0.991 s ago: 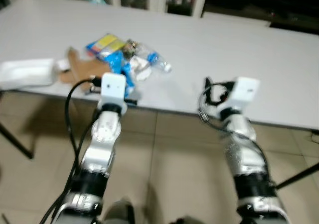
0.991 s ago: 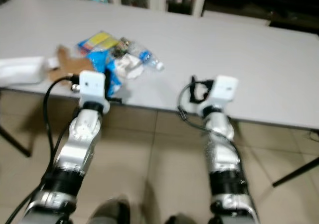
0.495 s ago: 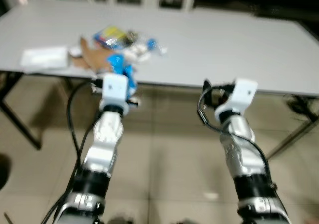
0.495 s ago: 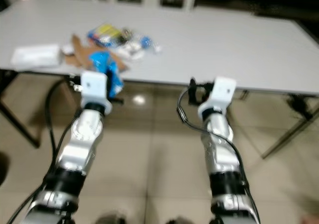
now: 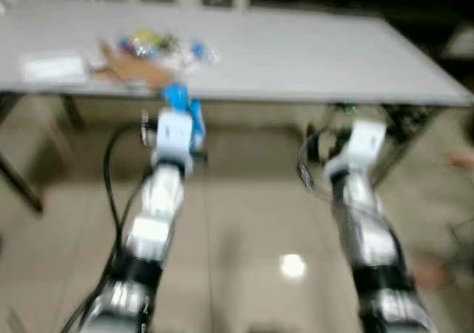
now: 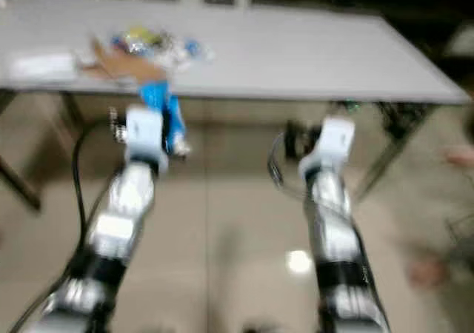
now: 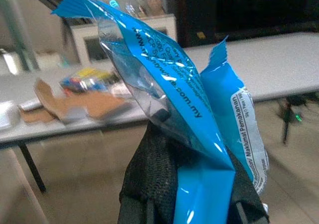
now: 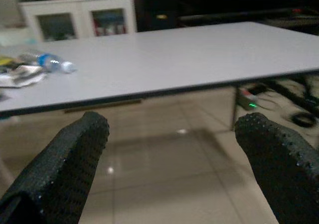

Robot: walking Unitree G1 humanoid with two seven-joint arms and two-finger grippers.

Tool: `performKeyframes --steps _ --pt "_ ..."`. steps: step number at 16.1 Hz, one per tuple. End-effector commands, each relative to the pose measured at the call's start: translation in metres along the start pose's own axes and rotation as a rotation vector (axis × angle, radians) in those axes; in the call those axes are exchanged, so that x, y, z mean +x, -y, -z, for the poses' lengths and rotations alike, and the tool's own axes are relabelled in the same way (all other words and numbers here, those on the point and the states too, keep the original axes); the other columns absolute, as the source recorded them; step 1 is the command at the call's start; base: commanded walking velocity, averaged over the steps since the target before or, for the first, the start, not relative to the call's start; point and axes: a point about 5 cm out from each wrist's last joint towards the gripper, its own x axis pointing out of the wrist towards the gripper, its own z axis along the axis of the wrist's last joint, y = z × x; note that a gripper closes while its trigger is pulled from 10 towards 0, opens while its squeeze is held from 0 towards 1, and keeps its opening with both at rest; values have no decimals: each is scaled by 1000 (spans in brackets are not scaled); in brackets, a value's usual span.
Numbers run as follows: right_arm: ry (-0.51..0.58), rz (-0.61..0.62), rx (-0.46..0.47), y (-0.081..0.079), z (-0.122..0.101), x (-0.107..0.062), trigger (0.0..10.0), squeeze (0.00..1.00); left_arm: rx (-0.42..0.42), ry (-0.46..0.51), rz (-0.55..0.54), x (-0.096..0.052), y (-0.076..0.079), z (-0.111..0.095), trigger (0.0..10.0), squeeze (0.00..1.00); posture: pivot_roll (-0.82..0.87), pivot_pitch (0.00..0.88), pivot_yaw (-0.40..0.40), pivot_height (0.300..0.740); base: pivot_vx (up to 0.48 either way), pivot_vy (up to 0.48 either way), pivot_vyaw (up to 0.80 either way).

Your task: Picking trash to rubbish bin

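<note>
My left gripper [image 7: 194,184] is shut on a blue snack wrapper [image 7: 199,124], held in front of the grey table [image 5: 296,52] and off its near edge; the wrapper [image 5: 180,107] shows blue above the wrist. More trash [image 5: 159,44] lies in a heap on the table's far left: a brown cardboard piece [image 5: 129,66], a yellow-blue packet, crumpled plastic and a small bottle. My right gripper [image 8: 172,159] is open with nothing between its fingers [image 8: 75,154], level with the table edge.
A white flat box [image 5: 52,68] lies at the table's left end. Black table legs [image 5: 18,181] stand at the left and right. White cabinets [image 8: 79,20] line the far wall. Tiled floor [image 5: 252,222] stretches below both arms.
The camera has pulled back from the table, which now sits higher and smaller in view. The blue wrapper has come off the table with my left gripper. The right gripper stays open.
</note>
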Motion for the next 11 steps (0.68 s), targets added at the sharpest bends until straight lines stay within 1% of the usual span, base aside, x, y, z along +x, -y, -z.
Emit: performKeyframes --steps 1,2,3,4,5,6,7,8,9,10,11 --pt "-29 2 -2 5 5 1 10000 0 0 -53 28 -1 0 11 10000 0 -68 54 -93 740 0 0 0" --pt "-85 2 -11 9 17 -1 10000 0 3 -115 59 -4 1 26 10000 0 -68 54 -94 740 0 0 0" --pt "-188 -2 -27 17 41 -7 10000 0 36 -230 113 -14 2 53 10000 0 -68 49 -96 740 0 0 0" --pt "-280 -16 -15 22 62 -14 10000 0 34 -320 141 -24 3 73 10000 0 -63 44 -95 740 0 0 0" --pt "-394 -18 -20 29 87 -28 10000 0 46 -417 141 -38 1 96 10000 0 -66 43 -96 740 0 0 0" --pt "-484 -7 -43 37 107 -41 10000 0 77 -497 141 -51 -1 113 10000 0 -61 38 -95 740 0 0 0" --pt "-556 7 -56 43 121 -53 10000 0 94 -565 149 -63 -2 127 10000 0 -60 37 -96 740 0 0 0" --pt "-587 9 -60 45 127 -58 10000 0 96 -596 155 -69 -3 133 10000 0 -60 37 -96 740 0 0 0" --pt "-636 6 -88 47 136 -65 10000 0 94 -642 159 -78 -3 141 10000 0 -58 32 -96 740 0 0 0" --pt "-688 5 -96 49 145 -75 10000 0 114 -709 172 -91 -4 153 10000 0 -59 29 -96 740 0 0 0" --pt "-807 8 -116 53 167 -100 10000 0 137 -847 197 -122 -6 175 10000 0 -61 25 -95 740 0 0 0"
